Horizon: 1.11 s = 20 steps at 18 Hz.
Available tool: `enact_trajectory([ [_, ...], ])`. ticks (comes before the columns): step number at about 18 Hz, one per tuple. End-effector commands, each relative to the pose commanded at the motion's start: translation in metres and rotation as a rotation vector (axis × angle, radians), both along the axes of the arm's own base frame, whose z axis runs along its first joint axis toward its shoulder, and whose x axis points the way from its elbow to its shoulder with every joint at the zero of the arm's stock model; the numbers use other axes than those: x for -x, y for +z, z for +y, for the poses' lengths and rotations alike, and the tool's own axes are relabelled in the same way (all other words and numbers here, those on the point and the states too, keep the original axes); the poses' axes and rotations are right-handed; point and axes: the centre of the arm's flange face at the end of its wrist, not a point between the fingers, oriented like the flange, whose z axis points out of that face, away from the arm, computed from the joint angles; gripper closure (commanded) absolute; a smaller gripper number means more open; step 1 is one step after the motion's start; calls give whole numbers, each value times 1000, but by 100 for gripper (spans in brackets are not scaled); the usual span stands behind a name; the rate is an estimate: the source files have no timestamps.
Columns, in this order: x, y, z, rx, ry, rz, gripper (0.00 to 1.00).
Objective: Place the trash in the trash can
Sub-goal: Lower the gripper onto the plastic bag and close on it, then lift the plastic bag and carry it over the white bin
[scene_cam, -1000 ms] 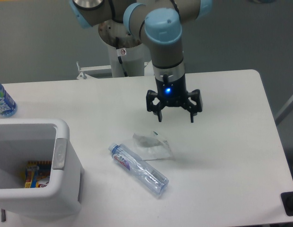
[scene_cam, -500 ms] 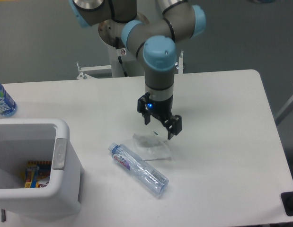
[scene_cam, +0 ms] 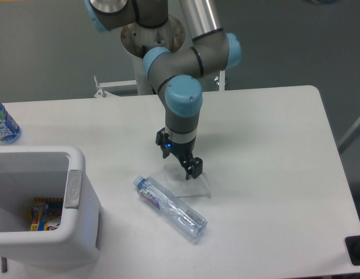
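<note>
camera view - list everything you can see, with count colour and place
plastic wrapper: 1, translucent whitish, table centre, under the gripper
slim bottle: 1, clear with blue cap and red-blue label, lying in front of the wrapper
trash can: 1, white with grey handle patch, front left
packaging: colourful yellow-red, inside the trash can, count unclear
second bottle: 1, blue label, far left edge, partly cut off
table: 1, white
gripper: 1, black, down over the wrapper; open or shut unclear
arm: 1, grey with light blue joints
</note>
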Motion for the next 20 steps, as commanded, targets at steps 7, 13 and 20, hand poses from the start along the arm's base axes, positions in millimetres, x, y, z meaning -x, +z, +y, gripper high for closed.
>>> enact_trajectory([
  [7, 0, 3, -4, 20, 2, 21, 93],
  [13, 8, 15, -20, 18, 32, 31, 100],
  [20, 28, 87, -45, -49, 105, 92, 100],
])
